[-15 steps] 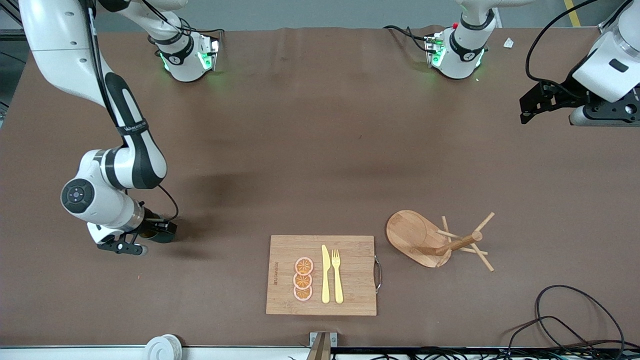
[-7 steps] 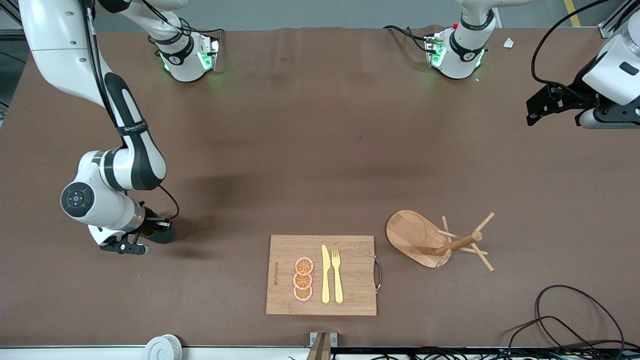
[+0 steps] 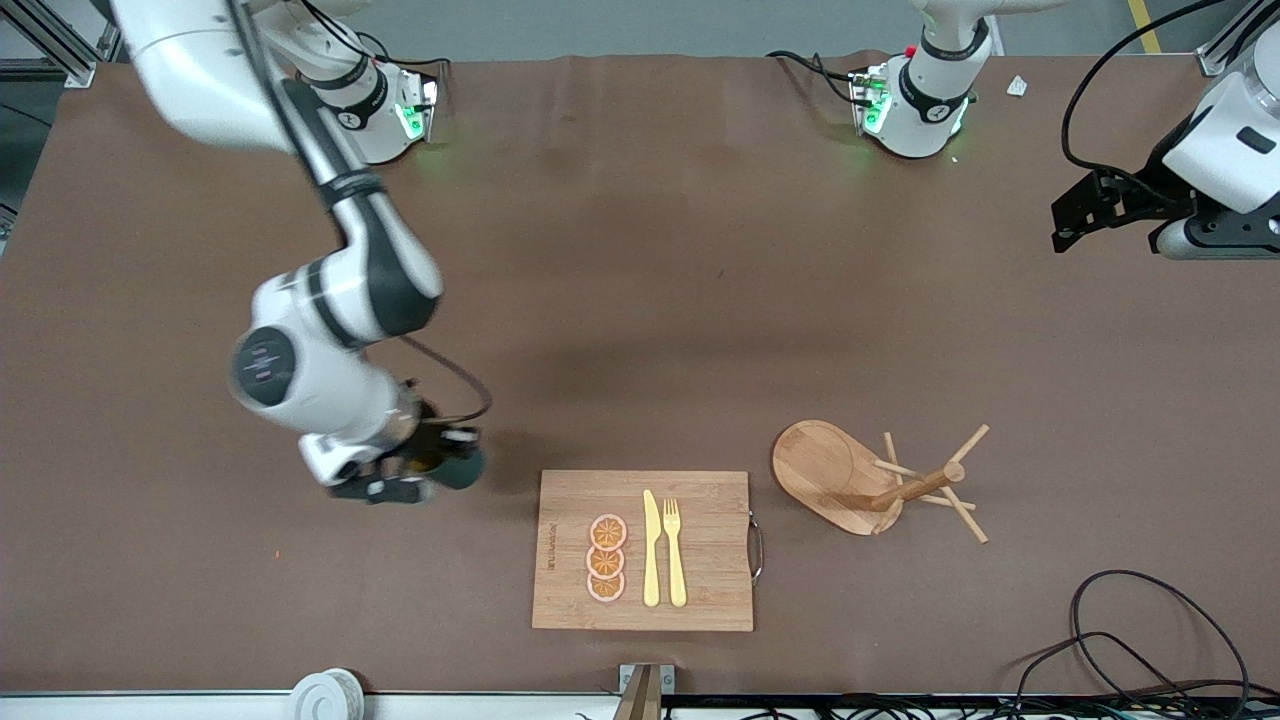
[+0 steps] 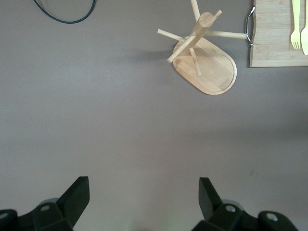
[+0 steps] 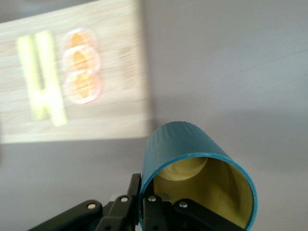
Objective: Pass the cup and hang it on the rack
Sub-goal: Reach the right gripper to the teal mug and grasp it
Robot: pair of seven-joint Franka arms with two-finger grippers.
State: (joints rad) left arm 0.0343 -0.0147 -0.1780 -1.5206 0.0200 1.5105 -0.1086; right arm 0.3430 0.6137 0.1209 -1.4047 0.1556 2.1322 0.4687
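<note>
My right gripper (image 3: 432, 470) is shut on the rim of the teal-green cup (image 3: 462, 466), one finger inside and one outside, and holds it above the table beside the cutting board. In the right wrist view the cup (image 5: 185, 144) shows its yellowish-tan inside, with the fingers (image 5: 159, 211) clamped on its wall. The wooden rack (image 3: 905, 485) stands toward the left arm's end of the table, on its oval base (image 3: 820, 470); it also shows in the left wrist view (image 4: 199, 33). My left gripper (image 3: 1075, 215) is open and empty, waiting high over the table's end; its fingertips (image 4: 79, 190) stand wide apart.
A bamboo cutting board (image 3: 700, 590) with a yellow knife (image 3: 651, 550), a fork (image 3: 675, 550) and three orange slices (image 3: 606, 558) lies near the front edge. Black cables (image 3: 1130, 640) lie at the front corner by the left arm's end. A white roll (image 3: 325, 693) sits at the front edge.
My right arm has carried the cup from near the right arm's end of the table toward the cutting board. My left arm has barely moved.
</note>
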